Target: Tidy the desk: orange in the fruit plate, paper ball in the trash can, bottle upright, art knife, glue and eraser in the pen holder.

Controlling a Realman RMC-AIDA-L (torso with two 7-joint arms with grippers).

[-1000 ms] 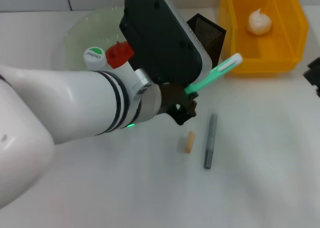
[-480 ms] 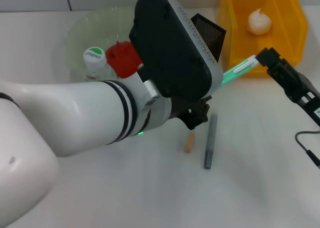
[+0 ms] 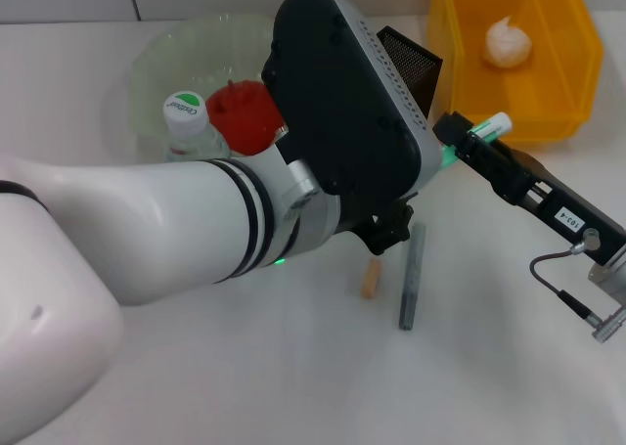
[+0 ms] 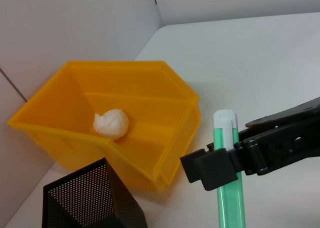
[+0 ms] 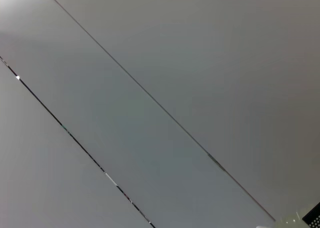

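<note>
Glue, a green stick with a white cap (image 4: 230, 178), is between the right gripper's closing fingers near its cap, just beside the trash can (image 3: 567, 93), where the paper ball (image 3: 508, 42) lies. The left gripper (image 3: 386, 232) hangs between the pen holder (image 3: 409, 62) and the eraser (image 3: 371, 278); whether it grips the stick cannot be told.

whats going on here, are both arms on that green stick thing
Possibly, but I can't tell for the left one. The left arm's hand is by the green stick near the pen holder, but whether it grips the stick is hidden behind the arm. The right arm's hand is closing around the stick's upper end, like a handover. The apple sits in the fruit plate, the paper ball in the trash can, the bottle stands upright. The eraser and a grey stick lie on the desk.
</note>
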